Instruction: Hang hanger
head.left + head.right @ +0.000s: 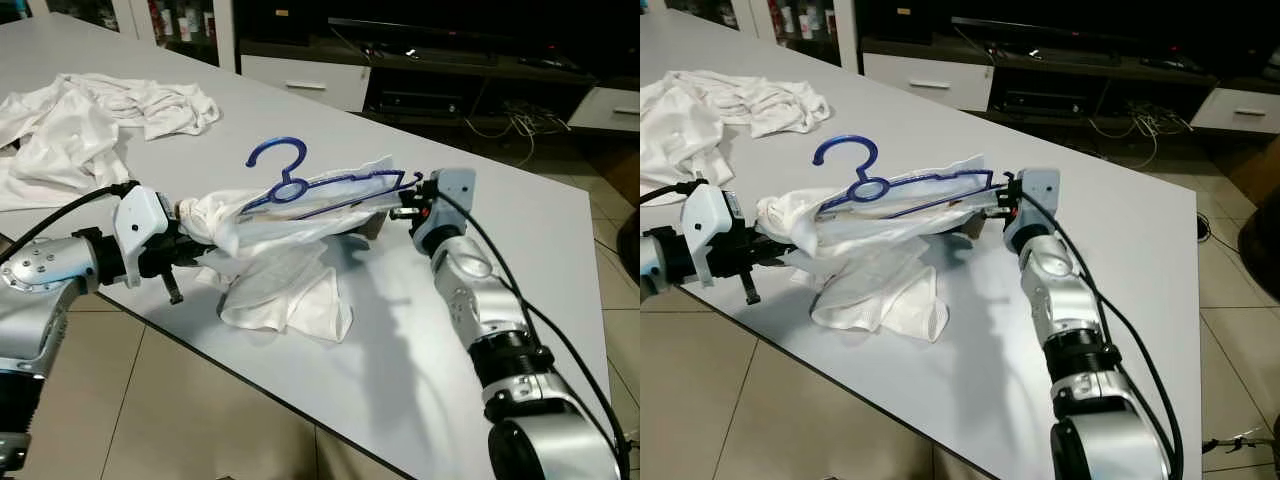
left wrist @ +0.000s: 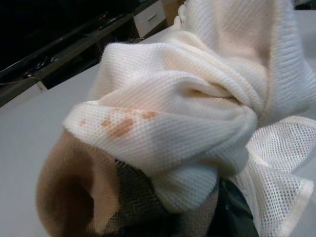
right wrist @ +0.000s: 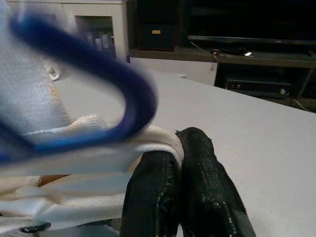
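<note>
A blue plastic hanger (image 1: 290, 185) sits inside a white mesh garment (image 1: 285, 290), its hook sticking up out of the cloth. The garment is stretched above the table between my two grippers, and its lower part droops onto the tabletop. My left gripper (image 1: 188, 228) is shut on the bunched left end; the left wrist view has that twisted cloth (image 2: 187, 113), with tan stains, covering the fingers. My right gripper (image 1: 400, 206) is at the right end beside the hanger's tip. Its black fingers (image 3: 153, 187) are pressed together on the garment's hem (image 3: 98, 148), with the blurred hanger (image 3: 98, 74) close above.
A pile of white clothes (image 1: 85, 125) lies at the far left of the pale grey table (image 1: 520, 230). The table's front edge runs diagonally just below the garment, over tiled floor (image 1: 180, 410). A dark TV cabinet (image 1: 440, 70) and cables stand behind.
</note>
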Robot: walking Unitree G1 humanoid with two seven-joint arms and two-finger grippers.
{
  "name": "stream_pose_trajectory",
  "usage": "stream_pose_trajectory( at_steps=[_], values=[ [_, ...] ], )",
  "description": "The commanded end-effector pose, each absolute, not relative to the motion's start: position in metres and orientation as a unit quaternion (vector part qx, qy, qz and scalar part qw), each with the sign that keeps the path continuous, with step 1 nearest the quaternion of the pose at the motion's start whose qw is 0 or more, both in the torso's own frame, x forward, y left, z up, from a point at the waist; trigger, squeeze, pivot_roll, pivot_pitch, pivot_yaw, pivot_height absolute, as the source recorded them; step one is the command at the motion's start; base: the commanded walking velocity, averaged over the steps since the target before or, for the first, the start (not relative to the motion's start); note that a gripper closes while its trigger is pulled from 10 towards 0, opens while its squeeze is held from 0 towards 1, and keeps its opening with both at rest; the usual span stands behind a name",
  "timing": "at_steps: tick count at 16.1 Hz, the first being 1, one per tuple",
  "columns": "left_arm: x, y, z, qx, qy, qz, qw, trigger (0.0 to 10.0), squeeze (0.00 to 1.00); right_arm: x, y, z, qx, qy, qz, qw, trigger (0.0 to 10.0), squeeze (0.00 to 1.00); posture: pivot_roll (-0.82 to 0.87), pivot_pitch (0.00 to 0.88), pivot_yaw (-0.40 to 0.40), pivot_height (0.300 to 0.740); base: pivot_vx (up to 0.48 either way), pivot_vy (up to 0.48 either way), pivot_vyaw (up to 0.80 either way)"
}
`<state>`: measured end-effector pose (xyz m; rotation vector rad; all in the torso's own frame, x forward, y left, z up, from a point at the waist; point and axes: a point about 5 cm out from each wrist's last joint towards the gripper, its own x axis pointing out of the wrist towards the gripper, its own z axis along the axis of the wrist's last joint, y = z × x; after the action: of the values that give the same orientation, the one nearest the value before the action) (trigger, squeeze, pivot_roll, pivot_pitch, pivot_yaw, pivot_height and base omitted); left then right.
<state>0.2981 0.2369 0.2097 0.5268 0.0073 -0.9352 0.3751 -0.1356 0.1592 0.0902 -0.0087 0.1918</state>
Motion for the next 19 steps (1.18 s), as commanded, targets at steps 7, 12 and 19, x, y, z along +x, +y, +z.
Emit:
stream_pose_trajectory(
  at_steps=[7,12,19],
  values=[
    [0.300,0.281,0.236,0.356,0.058,-0.368,0.857,0.0,0.00,0.375,-0.193,0.161,0.035,0.001,0.034,0.999,0.0,0.00,0.07,0.057,-0.080,0.740,0.000,0.000,0.00],
    [0.305,0.287,0.248,0.394,0.073,-0.350,0.847,0.0,0.00,0.374,-0.182,0.171,-0.023,-0.016,0.080,0.996,0.0,0.00,0.07,0.056,-0.083,0.740,0.000,0.000,0.00],
    [0.301,0.288,0.233,0.430,0.152,-0.373,0.808,0.0,0.00,0.368,-0.167,0.206,-0.231,-0.099,0.120,0.961,0.0,0.00,0.07,0.056,-0.087,0.740,0.000,0.000,0.00]
  ],
)
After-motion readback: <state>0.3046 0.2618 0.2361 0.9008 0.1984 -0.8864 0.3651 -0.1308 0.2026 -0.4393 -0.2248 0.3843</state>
